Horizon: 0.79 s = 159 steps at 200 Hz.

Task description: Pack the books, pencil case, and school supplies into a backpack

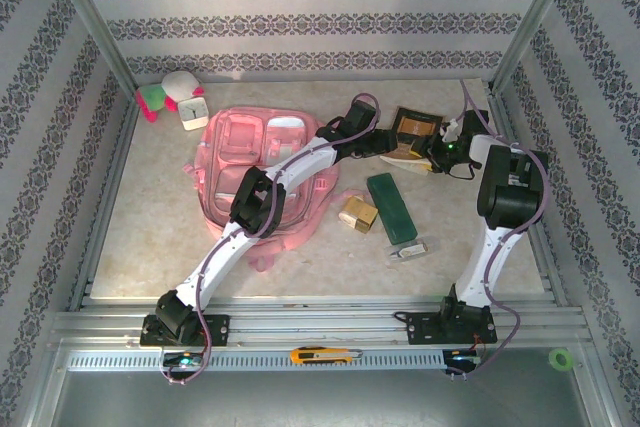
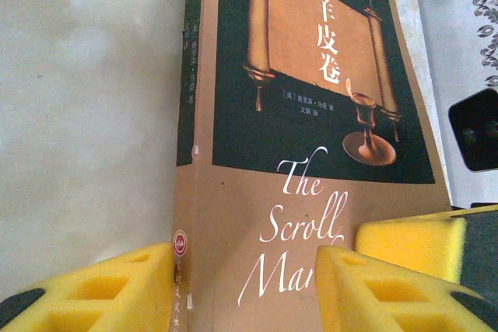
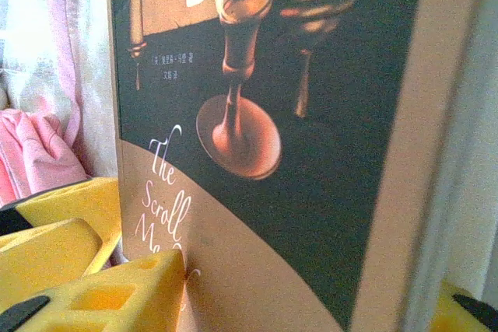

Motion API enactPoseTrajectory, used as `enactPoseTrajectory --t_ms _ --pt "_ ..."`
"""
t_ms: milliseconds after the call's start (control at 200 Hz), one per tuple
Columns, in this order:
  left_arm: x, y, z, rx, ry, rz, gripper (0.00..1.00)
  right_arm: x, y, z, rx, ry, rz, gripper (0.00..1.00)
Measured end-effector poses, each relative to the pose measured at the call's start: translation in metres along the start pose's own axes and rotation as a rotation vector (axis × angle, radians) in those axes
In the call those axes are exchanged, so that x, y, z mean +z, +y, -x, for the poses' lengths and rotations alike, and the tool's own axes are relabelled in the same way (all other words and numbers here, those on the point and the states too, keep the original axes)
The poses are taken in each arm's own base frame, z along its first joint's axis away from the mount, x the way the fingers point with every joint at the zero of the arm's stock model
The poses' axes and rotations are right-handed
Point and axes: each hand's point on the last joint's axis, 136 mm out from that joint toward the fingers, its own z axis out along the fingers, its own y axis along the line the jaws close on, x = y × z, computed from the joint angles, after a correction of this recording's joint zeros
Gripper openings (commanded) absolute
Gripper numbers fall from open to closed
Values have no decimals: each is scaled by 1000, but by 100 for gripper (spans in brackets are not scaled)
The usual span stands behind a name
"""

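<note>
Two claws meet at the book (image 1: 413,125), which sits toward the far right of the tabletop (image 1: 150,237), to the right of the pink backpack (image 1: 235,157); the left claw (image 2: 245,262) has its yellow fingers (image 2: 101,293) spread, one at the spine corner and one over the lower end of the cover; the right claw (image 3: 311,281) straddles that same lower end with its jaws apart; whether either claw actually pinches the book I cannot tell; the dark green pencil case (image 1: 391,207) lies nearer the arms, with gold-tan boxes (image 1: 358,212) just beside it on the left and a silver gadget (image 1: 410,250) by its near end.
</note>
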Motion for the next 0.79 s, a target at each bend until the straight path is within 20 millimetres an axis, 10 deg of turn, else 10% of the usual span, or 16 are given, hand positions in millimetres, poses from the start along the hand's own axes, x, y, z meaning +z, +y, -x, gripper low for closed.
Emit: enactPoseTrajectory --t_ms 794 --pt "-2 26 -6 70 3 139 49 -42 -23 0 46 -5 -196 62"
